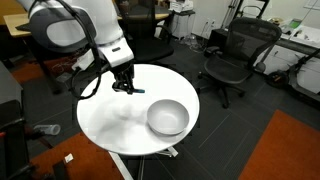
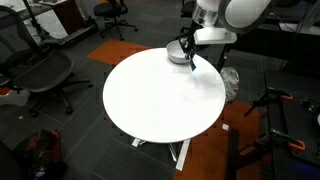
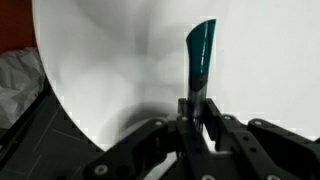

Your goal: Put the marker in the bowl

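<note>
In the wrist view my gripper (image 3: pixel 196 108) is shut on the teal-blue marker (image 3: pixel 199 55), which sticks out from between the fingers over the white round table (image 3: pixel 110 60). In an exterior view the gripper (image 1: pixel 124 86) hangs over the far left part of the table, to the left of the white bowl (image 1: pixel 167 117), which stands near the table's front right edge. In the exterior view from the opposite side the gripper (image 2: pixel 186 57) is at the table's far edge; the bowl is visible right beside it there.
Black office chairs (image 1: pixel 232 60) stand beyond the table (image 1: pixel 120 115). Another chair (image 2: pixel 45 75) is beside the table (image 2: pixel 160 95). A tripod (image 2: pixel 275 120) stands close by on the floor. Desks line the back.
</note>
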